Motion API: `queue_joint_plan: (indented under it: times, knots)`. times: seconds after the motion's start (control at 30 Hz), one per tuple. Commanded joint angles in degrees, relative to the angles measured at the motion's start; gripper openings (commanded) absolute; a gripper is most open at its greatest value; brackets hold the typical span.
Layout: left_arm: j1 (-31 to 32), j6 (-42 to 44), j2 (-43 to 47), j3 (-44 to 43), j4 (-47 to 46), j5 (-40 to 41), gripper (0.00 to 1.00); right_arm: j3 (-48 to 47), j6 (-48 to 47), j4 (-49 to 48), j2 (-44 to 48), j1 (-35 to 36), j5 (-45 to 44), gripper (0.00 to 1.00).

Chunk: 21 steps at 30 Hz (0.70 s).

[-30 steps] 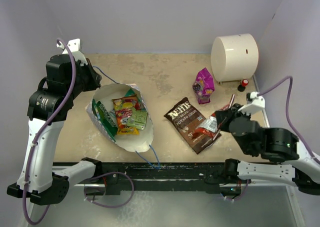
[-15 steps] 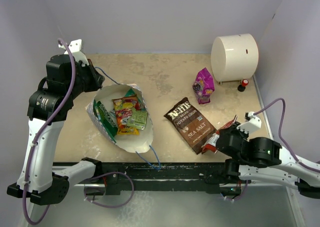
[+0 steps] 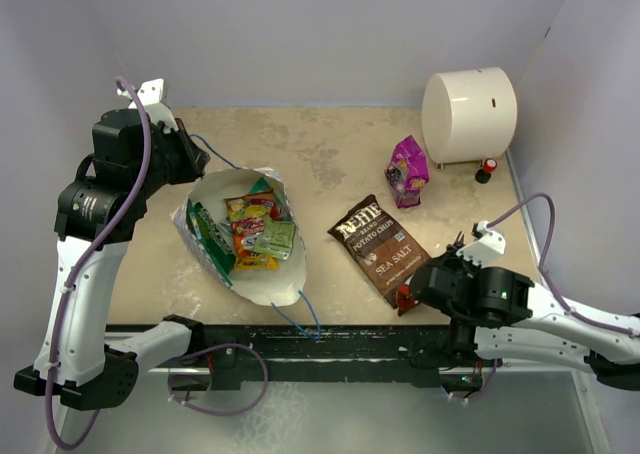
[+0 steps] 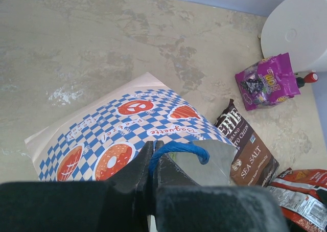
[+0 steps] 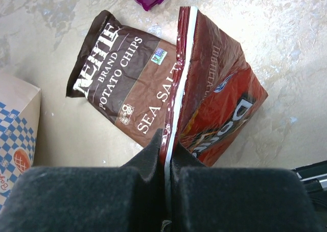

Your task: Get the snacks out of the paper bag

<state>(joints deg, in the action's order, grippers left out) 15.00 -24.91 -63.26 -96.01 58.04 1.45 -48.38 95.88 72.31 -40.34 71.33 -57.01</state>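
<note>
At lower centre of the left wrist view, the left claw (image 4: pixel 153 149) is clamped on the thin blue cord handle (image 4: pixel 180 148) of the white, blue-checkered paper bag (image 4: pixel 115 135). The right claw (image 5: pixel 166 139) pinches the upright seam of the red-orange foil chip bag (image 5: pixel 219 99), beside the dark brown chip packet (image 5: pixel 122 86) lying on the worktop (image 5: pixel 66 135).

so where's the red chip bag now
Right wrist view: the red chip bag is pinched by its edge in the right gripper, front right of the table, beside the brown chip bag.
</note>
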Motion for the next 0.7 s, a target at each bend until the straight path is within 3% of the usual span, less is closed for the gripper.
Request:
queue_joint_plan:
  times: [0.0,0.17,0.33,0.43,0.67]
  knots:
    - [0.02,-0.01,0.79,-2.34,-1.7,0.48,0.0,-1.92,0.97,-1.98,-3.14,-0.07,-2.83,0.0]
    - [0.02,0.03,0.86,-2.08,-1.7,0.57,0.0,-4.3,-7.27,-6.15,-9.37,-3.81,-0.69,0.0]
    - [-0.02,0.03,1.17,-2.08,-1.63,0.66,0.0,-4.58,-31.62,-24.71,-12.31,-17.5,8.39,0.0]
    - [0.01,-0.13,1.46,-2.15,-1.16,0.78,0.0,-5.02,-40.13,-31.31,-14.25,-21.75,11.37,0.0]
    - [0.02,-1.05,2.72,-1.89,0.0,1.74,0.0,-6.6,-45.44,-38.65,-23.61,-24.57,17.32,0.0]
